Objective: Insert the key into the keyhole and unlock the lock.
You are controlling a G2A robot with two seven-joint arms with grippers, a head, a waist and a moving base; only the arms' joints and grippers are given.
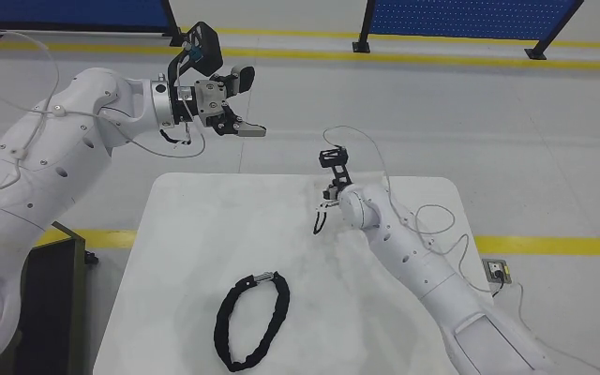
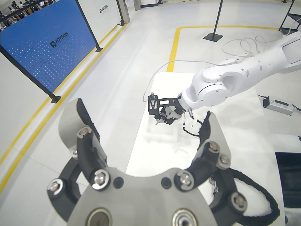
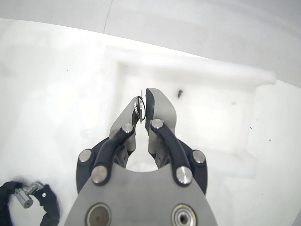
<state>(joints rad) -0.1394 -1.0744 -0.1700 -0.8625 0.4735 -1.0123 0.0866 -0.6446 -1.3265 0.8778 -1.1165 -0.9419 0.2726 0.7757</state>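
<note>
My right gripper [image 3: 143,104] is shut on the key [image 3: 140,109], whose ring shows between the pads. It points down over a white foam tray [image 3: 188,64] at the far middle of the table; in the top view the right gripper [image 1: 321,220] hangs there. The lock, a black sleeved chain loop [image 1: 251,322] with a silver cylinder [image 1: 266,277], lies flat near the table's front; its cylinder [image 3: 24,195] sits apart from the key. My left gripper [image 1: 251,103] is open and empty, raised beyond the table's far left edge. Its fingers [image 2: 81,118] spread wide, facing the right gripper [image 2: 162,118].
The white table [image 1: 187,244] has bare room to the left and right of the chain. A dark box [image 1: 47,291] stands beside its left edge. A thin cable [image 1: 375,150] loops over the right arm. Blue barrier panels [image 1: 469,19] stand on the floor behind.
</note>
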